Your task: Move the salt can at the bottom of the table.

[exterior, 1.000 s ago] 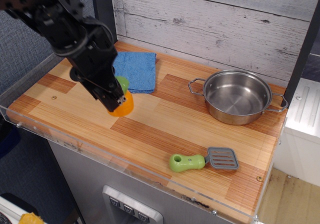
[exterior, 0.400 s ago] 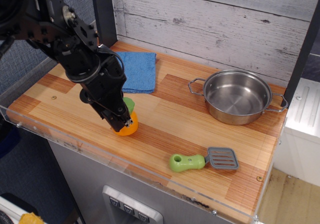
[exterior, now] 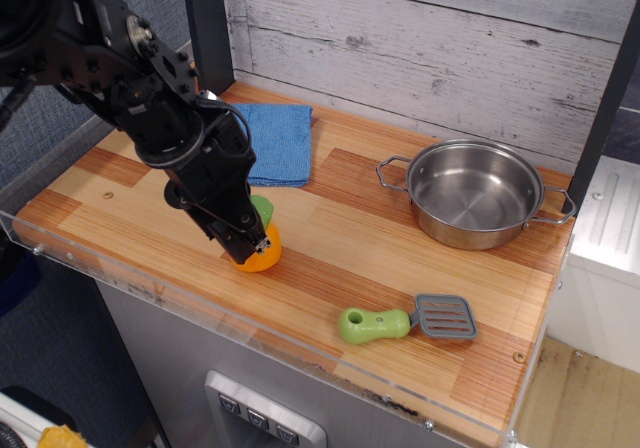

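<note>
Vs. 0.4 s ago: salt can (exterior: 259,248) sits a touch further right, tilted a bit more, orange base swung out right; arm w/ pincer (exterior: 248,234) shifted same way, only slightly. Vs. 1 s ago: much bigger change. Can was up by the blue cloth (exterior: 272,140) then; now it's well below the cloth, toward the near edge of the surface (exterior: 400,258), left of centre. Pot, spatula, cloth unchanged across all three.

Pincer: clamped on the salt can from upper left, black fingers covering most of the green cap; only a sliver of green shows beside them. Orange body pokes out below and right. Can leans; can't tell if its base touches the planks or hangs just above.

Containers: steel pot (exterior: 476,192), two loop handles, upright at right rear of the surface, nothing in it, bare metal floor visible. Well apart from can.

Other: grey spatula w/ green handle (exterior: 407,320) lies flat near front edge, right of can, handle pointing left. Clear plastic rim runs along the front and left edges.
</note>
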Controlling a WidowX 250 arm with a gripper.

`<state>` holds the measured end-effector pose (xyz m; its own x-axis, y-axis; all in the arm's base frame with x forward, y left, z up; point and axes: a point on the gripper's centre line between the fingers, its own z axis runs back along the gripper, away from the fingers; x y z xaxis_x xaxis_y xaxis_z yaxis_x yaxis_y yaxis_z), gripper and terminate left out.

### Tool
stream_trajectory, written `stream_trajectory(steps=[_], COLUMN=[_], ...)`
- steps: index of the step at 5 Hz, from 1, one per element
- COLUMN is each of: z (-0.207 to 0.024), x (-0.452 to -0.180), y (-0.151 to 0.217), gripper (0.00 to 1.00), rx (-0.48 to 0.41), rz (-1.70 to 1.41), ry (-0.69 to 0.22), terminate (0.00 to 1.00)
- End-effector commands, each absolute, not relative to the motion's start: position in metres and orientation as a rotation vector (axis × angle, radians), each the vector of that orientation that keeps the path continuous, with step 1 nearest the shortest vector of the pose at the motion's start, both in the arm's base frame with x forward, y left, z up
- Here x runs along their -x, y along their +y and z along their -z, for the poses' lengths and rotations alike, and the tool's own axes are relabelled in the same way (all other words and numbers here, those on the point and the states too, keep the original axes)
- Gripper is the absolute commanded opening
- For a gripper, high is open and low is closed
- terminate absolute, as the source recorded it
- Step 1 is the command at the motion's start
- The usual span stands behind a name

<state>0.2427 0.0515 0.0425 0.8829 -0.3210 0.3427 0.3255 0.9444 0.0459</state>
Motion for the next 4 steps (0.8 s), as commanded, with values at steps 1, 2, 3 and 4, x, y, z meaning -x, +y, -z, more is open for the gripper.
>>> stream_trajectory(steps=[1,2,3,4], z=[-0.0481,-0.0496,-0.0493,-0.0532], x=[-0.2444,-0.2425,-0.243,-0.2429], y=[0.0603,0.0631,0.0628,0.0638], gripper=[1.0,1.0,1.0,1.0], rx=[-0.029,-0.06,-0.051,-0.026], rz=[0.289,0.258,0.269,0.25], ry=[-0.331,-0.311,-0.305,-0.321], terminate=[0.0,0.0,0.0,0.0])
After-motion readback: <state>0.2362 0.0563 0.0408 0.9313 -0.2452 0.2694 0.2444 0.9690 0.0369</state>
